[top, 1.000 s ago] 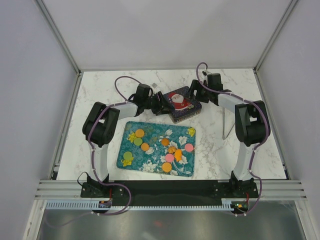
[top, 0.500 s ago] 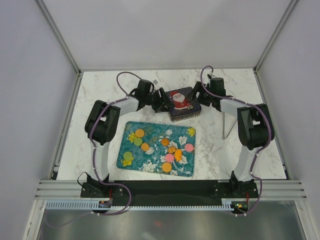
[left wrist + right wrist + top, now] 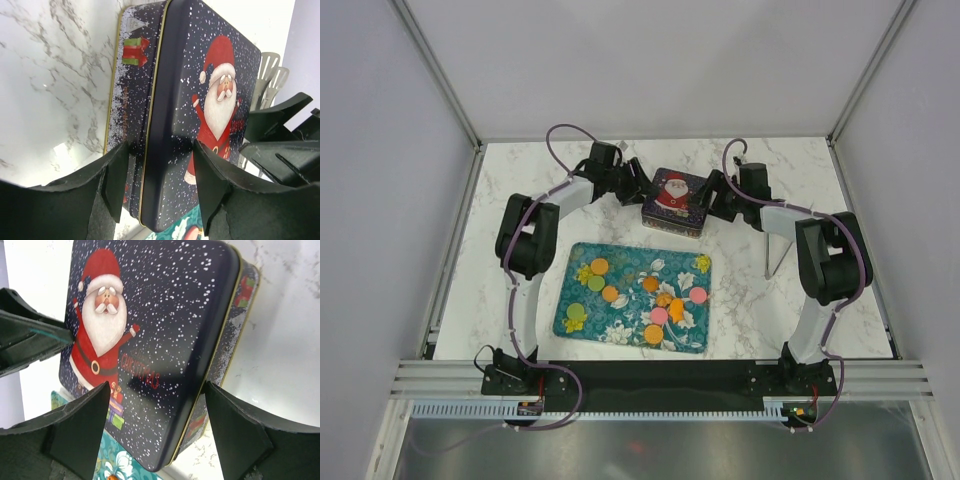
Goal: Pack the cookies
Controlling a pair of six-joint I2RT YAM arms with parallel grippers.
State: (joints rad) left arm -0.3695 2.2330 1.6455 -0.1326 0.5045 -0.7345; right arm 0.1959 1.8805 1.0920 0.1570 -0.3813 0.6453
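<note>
Shifted toward the far edge: tin (image 3: 675, 200) and left arm; the tin has also turned.
Lid is on. Left gripper (image 3: 638, 190) and right gripper (image 3: 715, 197) flank the tin's opposite ends, its long axis apparently running between them, both equally near. Each pair of jaws stands parted astride a lid edge; whether either presses or holds cannot be told, as the fingers hide the contact. Cookies (image 3: 659, 316) lie loose on the floral tray (image 3: 620, 262), toward the near edge of the table (image 3: 520, 180) from both grippers. Tin interior unseen.
</note>
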